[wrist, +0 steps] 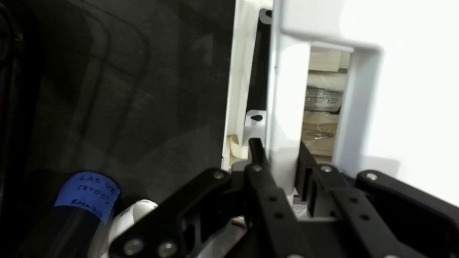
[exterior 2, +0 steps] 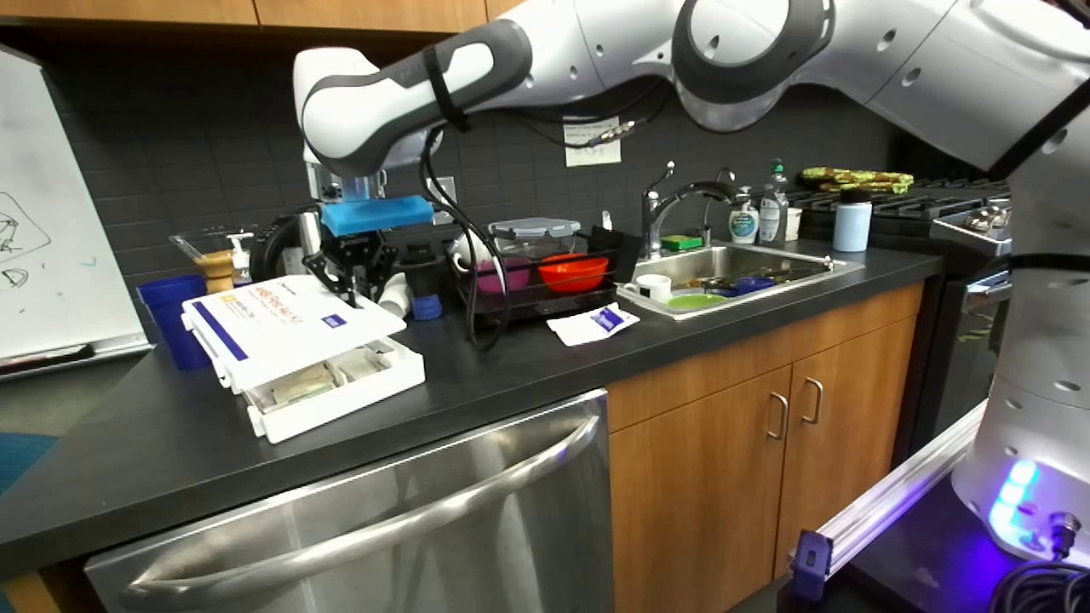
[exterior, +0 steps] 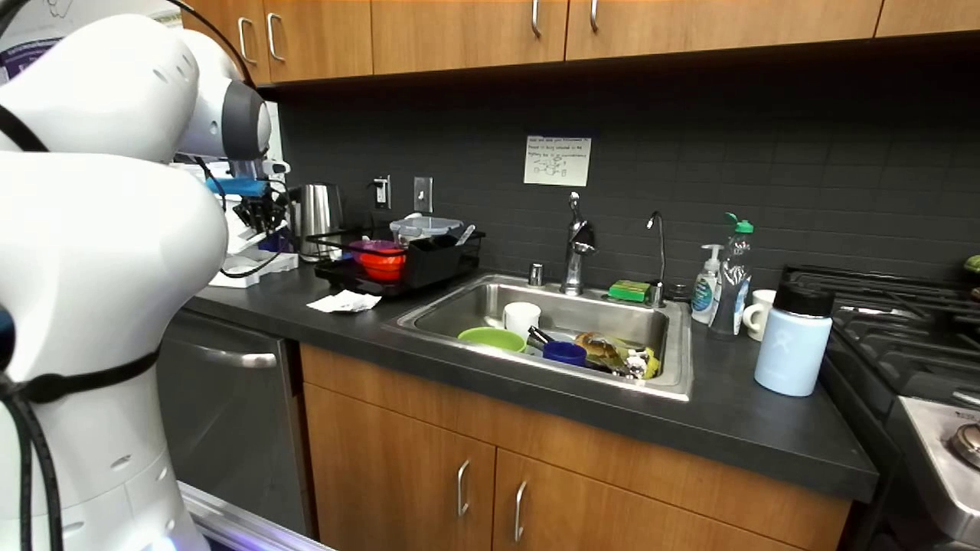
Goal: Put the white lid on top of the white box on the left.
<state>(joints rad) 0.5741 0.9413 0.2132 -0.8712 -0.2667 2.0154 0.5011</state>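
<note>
Jaws of our Robotiq gripper (wrist: 279,147) pinch the edge strip (wrist: 287,118) of the white first-aid kit lid (exterior 2: 289,325), slanting above the white box (exterior 2: 362,393) at left of frame in an exterior view. We judge the lid light, stiff plastic, slippery across its broad face; that narrow strip, near center in the wrist view, looks our surest hold.

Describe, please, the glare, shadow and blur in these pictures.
In the wrist view, the white lid is washed out, one edge soft, while the counter lies dark; in an exterior view, blue light glares on the robot base; in both exterior views, shadow darkens the wall below the cabinets.
</note>
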